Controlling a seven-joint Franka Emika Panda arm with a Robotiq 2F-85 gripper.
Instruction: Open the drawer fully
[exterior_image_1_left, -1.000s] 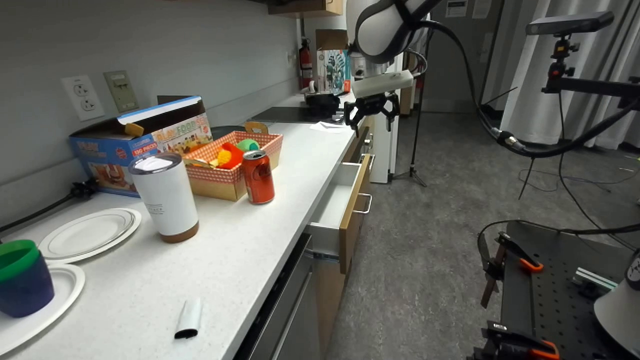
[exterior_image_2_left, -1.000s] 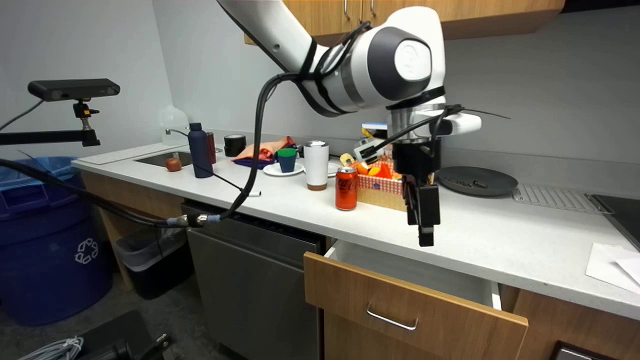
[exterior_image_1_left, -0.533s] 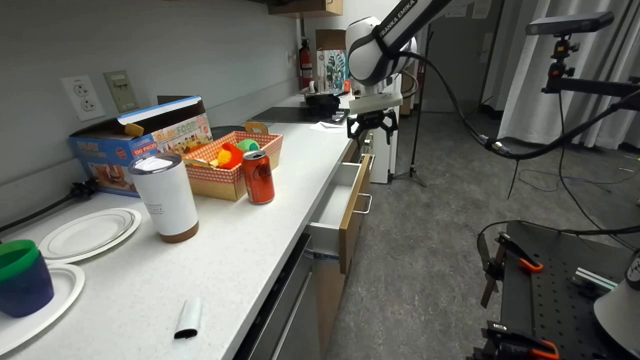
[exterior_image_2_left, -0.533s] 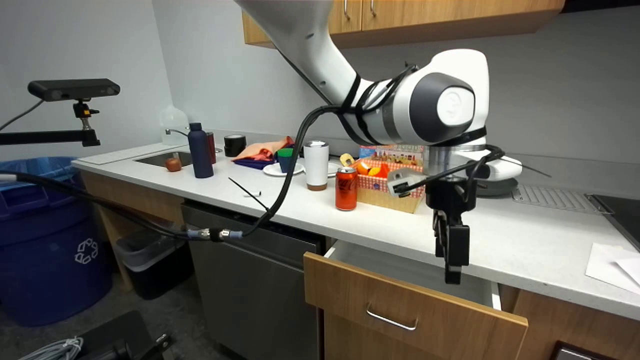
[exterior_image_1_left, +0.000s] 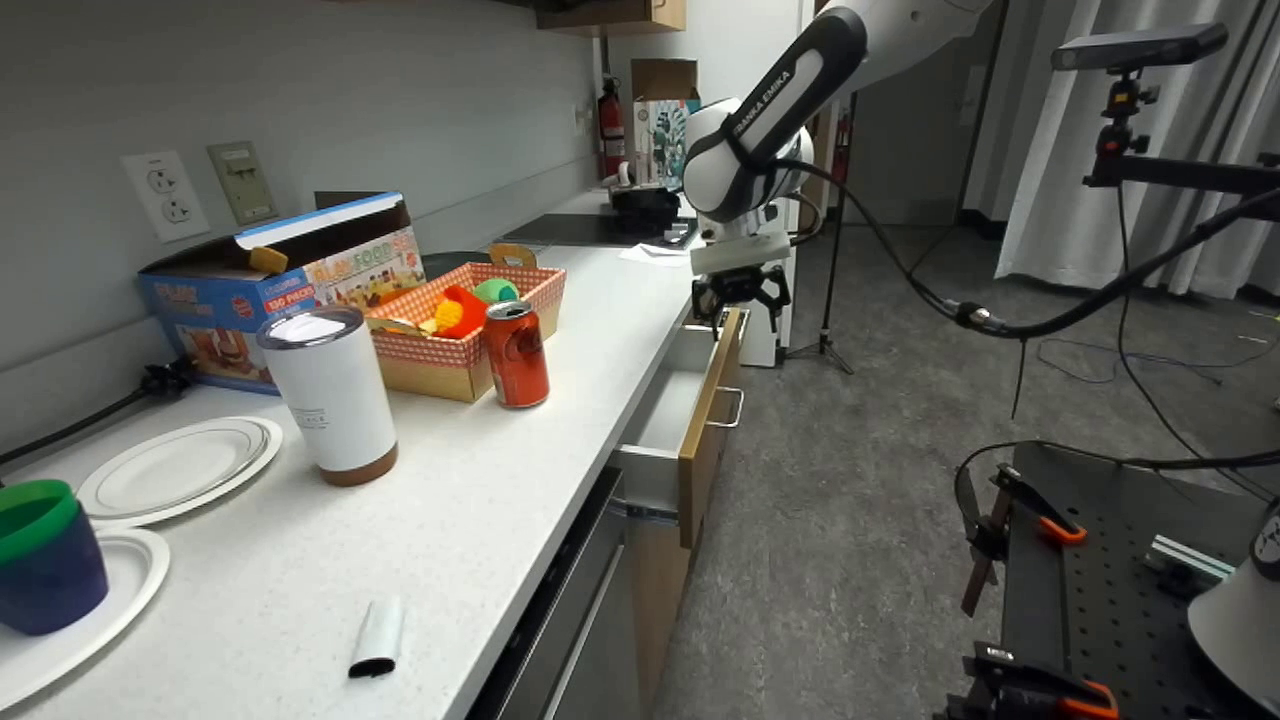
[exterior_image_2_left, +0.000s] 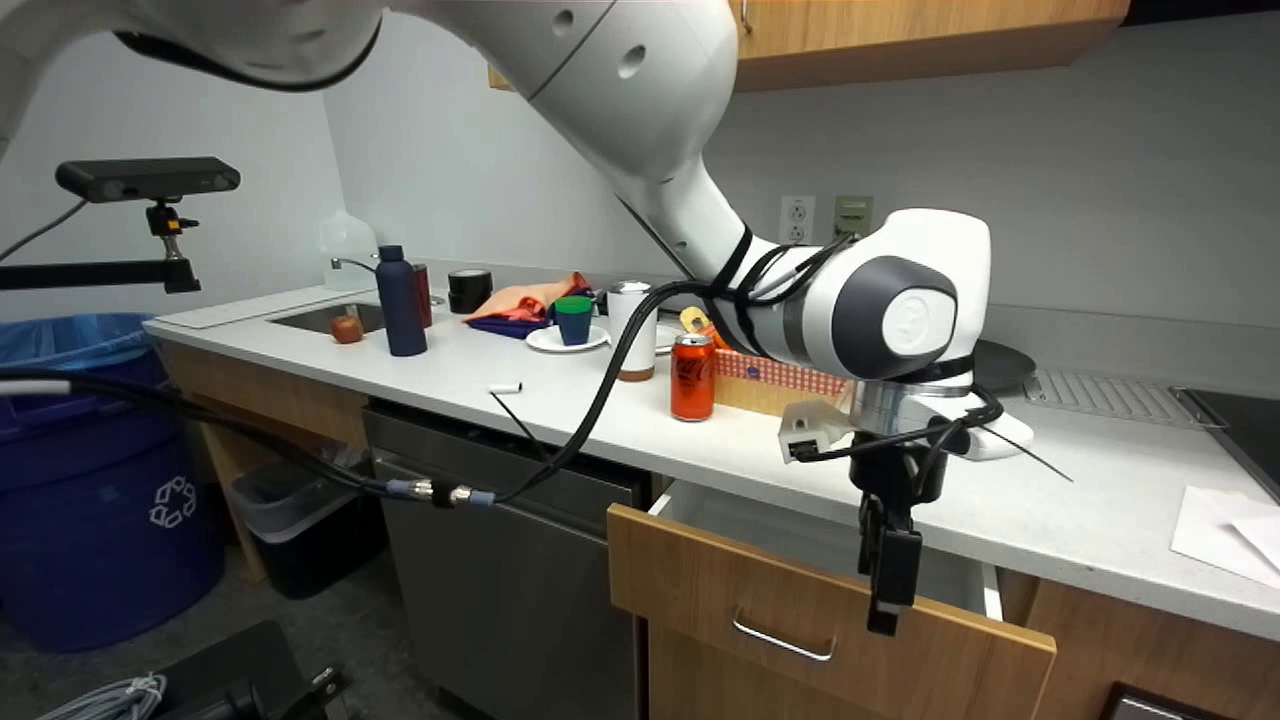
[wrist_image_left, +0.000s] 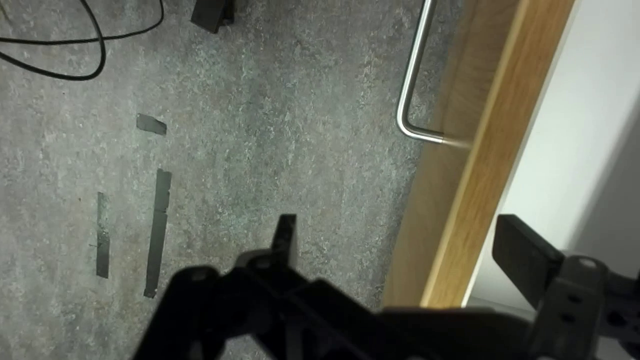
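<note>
wood-fronted drawer (exterior_image_2_left: 790, 600) stands open, its front edge (wrist_image_left: 495, 150) straddled by the claw (wrist_image_left: 398, 232)

Tan drawer front (exterior_image_2_left: 805, 608), red-and-white checked basket rim (exterior_image_1_left: 430, 349)

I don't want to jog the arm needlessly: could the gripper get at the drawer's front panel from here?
Probably yes: the gripper stands open, its fingers appearing to straddle the front panel in the wrist view, with nothing visible blocking it.
</note>
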